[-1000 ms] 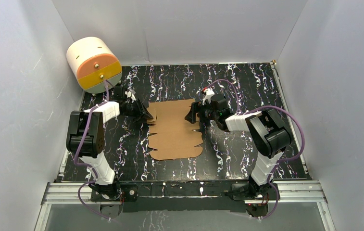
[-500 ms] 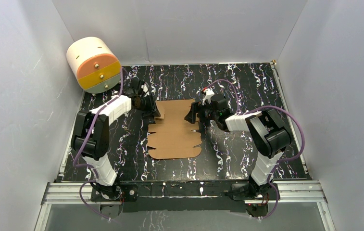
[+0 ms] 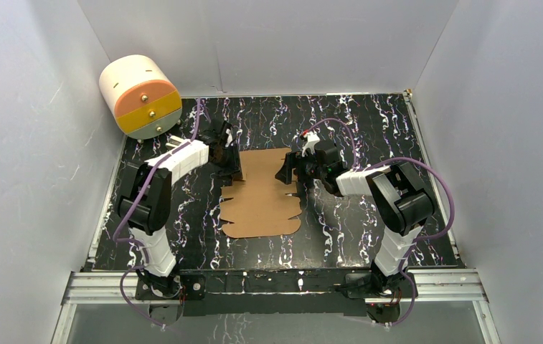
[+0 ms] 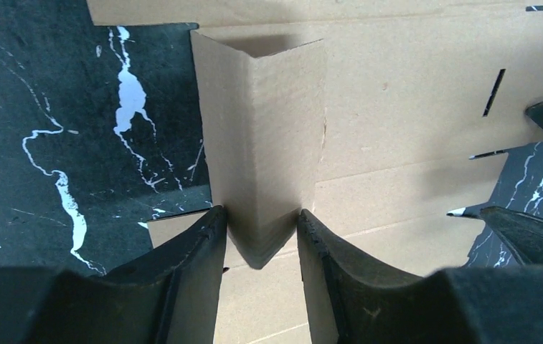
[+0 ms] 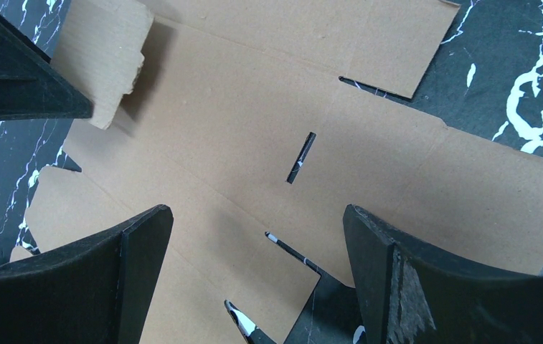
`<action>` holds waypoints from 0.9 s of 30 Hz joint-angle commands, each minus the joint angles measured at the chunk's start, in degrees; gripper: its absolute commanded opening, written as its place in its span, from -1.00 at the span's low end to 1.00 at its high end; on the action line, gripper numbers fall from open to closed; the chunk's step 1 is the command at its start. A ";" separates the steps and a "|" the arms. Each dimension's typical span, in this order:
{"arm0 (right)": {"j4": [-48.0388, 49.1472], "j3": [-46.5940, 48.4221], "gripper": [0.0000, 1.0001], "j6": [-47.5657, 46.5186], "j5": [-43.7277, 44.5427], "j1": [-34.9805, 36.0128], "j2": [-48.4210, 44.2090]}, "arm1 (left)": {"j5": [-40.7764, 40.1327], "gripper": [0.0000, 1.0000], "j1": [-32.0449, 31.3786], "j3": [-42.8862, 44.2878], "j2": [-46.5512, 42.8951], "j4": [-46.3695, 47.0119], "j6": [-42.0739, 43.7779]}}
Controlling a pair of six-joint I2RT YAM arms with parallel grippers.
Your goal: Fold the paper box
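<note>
The paper box (image 3: pixel 261 193) is a flat brown die-cut sheet lying mid-table. Its far left flap (image 4: pixel 261 143) stands up, bent into a V. My left gripper (image 3: pixel 234 170) is at that far left corner; in the left wrist view, the left gripper (image 4: pixel 261 229) has its fingers pressed on both sides of the flap. My right gripper (image 3: pixel 285 174) is over the sheet's right edge. In the right wrist view the right gripper (image 5: pixel 254 229) is open wide and empty above a notch and slot in the sheet (image 5: pixel 239 107). The raised flap (image 5: pixel 107 57) shows there too.
The cream-orange-yellow cylindrical drawer unit (image 3: pixel 139 97) stands at the far left corner, just behind the left arm. White walls close in the black marbled table (image 3: pixel 369 122) on three sides. A metal rail (image 3: pixel 275 283) runs along the near edge.
My left gripper has moved a little to the right at the sheet's far left corner, and the flap now stands up between its fingers. The right arm has not moved.
</note>
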 commanded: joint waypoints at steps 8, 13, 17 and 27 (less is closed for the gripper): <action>-7.25 0.77 0.97 -0.46 -1.63 0.25 -3.95 | -4.70 0.12 -0.27 -2.60 -14.29 -0.62 -1.65; -10.74 0.27 0.97 -1.09 -1.12 1.09 -7.14 | -4.99 0.30 -0.24 -8.79 -21.27 0.42 -2.87; -12.90 -0.84 0.97 -1.33 0.19 2.23 -9.78 | -3.15 0.34 -0.25 -14.18 -24.92 1.39 -4.08; -19.40 3.96 0.97 -4.41 7.65 2.36 -12.01 | -2.35 0.58 2.31 -12.20 -25.30 4.76 -2.36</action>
